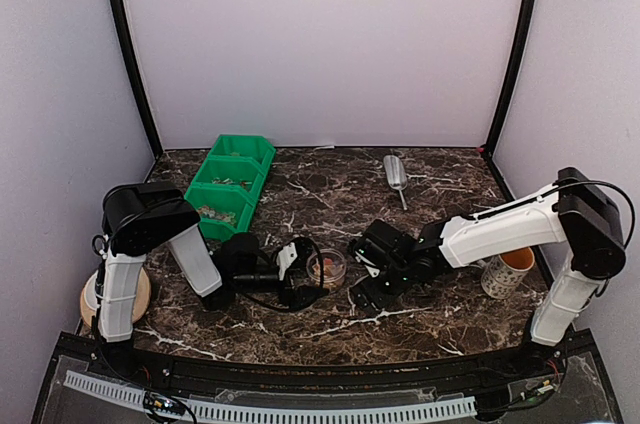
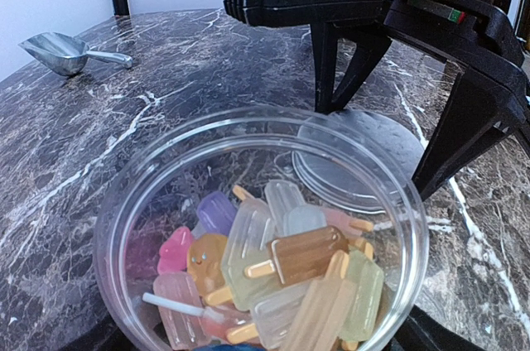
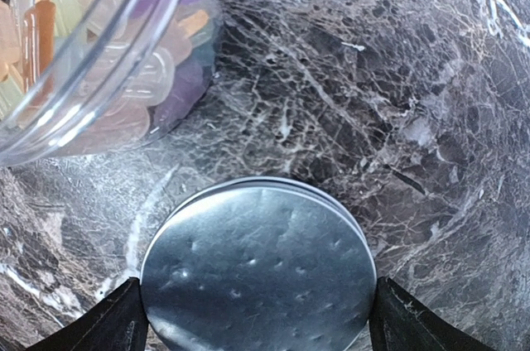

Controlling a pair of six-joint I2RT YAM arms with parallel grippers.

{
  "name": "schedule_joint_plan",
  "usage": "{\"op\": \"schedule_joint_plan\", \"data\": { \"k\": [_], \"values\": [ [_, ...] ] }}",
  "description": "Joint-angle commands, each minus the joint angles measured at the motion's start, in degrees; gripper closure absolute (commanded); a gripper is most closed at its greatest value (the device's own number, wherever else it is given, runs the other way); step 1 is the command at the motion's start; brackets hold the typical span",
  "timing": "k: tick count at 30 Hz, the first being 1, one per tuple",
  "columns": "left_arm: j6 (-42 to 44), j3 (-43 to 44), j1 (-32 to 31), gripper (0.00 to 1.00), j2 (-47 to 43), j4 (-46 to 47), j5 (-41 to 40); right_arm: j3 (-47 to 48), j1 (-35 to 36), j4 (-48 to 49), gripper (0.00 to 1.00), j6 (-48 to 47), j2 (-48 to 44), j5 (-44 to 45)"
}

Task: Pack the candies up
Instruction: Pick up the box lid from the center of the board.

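A clear round tub [image 2: 248,152] holds several small popsicle-shaped candies [image 2: 281,256] in pink, purple, orange, brown and pale green. In the top view the tub [image 1: 327,267] sits at the table's middle, and my left gripper [image 1: 298,279] is closed around its near side. Its fingers barely show in the left wrist view. The tub's round silver lid [image 3: 258,272] lies just right of the tub. My right gripper [image 3: 258,322] is closing on the lid, one finger at each edge. It also shows in the top view [image 1: 362,282] and the left wrist view [image 2: 385,123].
A green bin [image 1: 232,179] with more sweets stands at the back left. A metal scoop [image 1: 396,176] lies at the back middle. A mug [image 1: 508,270] stands by the right arm. A round tan disc [image 1: 90,299] lies by the left arm's base.
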Motion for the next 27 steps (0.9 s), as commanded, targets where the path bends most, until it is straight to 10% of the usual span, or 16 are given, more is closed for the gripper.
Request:
{"op": "schedule_joint_plan", "data": {
  "k": [1, 27],
  "values": [
    [-0.6, -0.9, -0.7, 0.12, 3.3, -11.9, -0.2, -0.5, -0.5, 0.6, 0.1, 0.9, 0.6, 0.1],
    [2.0, 0.9, -3.5, 0.13, 3.4, -14.7, 2.2, 0.5, -0.1, -3.3, 0.15, -4.8, -13.8, 2.0]
  ]
}}
